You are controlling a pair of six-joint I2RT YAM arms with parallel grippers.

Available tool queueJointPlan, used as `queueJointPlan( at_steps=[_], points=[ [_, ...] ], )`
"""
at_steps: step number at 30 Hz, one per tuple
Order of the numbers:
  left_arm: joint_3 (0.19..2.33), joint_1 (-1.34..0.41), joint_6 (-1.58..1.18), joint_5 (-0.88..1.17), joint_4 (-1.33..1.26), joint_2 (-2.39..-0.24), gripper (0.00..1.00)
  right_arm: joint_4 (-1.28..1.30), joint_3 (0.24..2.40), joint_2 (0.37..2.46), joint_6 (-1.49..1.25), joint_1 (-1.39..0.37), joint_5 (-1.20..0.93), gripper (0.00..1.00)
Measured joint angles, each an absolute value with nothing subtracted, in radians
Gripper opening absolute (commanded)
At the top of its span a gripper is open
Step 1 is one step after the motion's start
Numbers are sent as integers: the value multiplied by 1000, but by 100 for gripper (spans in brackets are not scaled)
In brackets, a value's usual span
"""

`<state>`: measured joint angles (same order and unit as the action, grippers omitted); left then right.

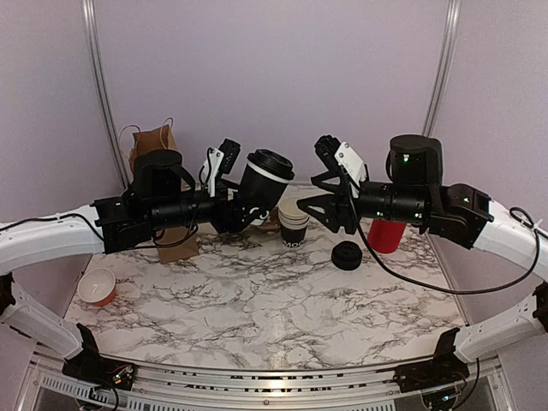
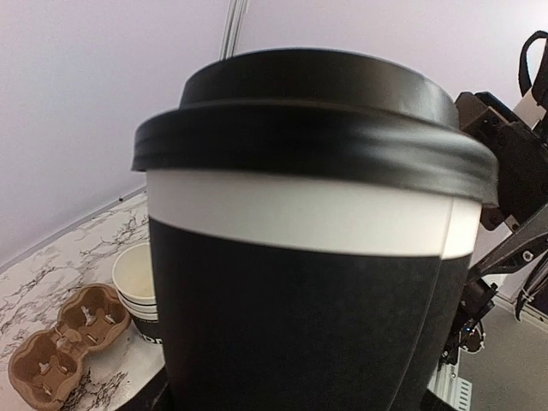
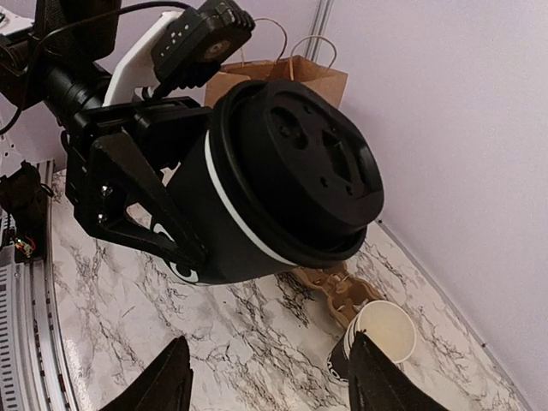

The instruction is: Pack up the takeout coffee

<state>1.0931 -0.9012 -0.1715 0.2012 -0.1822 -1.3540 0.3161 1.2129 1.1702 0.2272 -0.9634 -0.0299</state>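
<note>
The takeout coffee, a black paper cup with a white band and a black lid, is held in the air, tilted, by my left gripper, which is shut on its body. It fills the left wrist view, where it hides the fingers. In the right wrist view the cup hangs above the marble with its lid facing the camera. My right gripper is open and empty, just right of the cup and apart from it; it also shows in the right wrist view.
A nested stack of lidless cups stands under the held cup. A loose black lid and a red cup are to its right. A brown paper bag stands back left, a cardboard cup carrier lies by the stack, and an orange cup stands far left.
</note>
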Motion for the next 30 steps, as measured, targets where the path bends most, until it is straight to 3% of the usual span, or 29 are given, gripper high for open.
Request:
queueJointPlan(
  at_steps=[16, 25, 26, 27, 30],
  points=[
    [1090, -1045, 11, -138, -144, -1353, 66, 308, 1361, 1259, 53, -883, -218, 67],
    [1073, -1098, 86, -216, -143, -1353, 66, 311, 1408, 1331, -115, -700, -486, 75],
    [1072, -1102, 91, -220, -144, -1353, 66, 311, 1411, 1340, -127, -695, -512, 81],
    [1072, -1105, 96, -222, -144, -1353, 66, 313, 1411, 1346, -138, -694, -538, 96],
    [1069, -1109, 102, -223, -144, -1353, 66, 318, 1411, 1354, -161, -694, -603, 100]
  ],
)
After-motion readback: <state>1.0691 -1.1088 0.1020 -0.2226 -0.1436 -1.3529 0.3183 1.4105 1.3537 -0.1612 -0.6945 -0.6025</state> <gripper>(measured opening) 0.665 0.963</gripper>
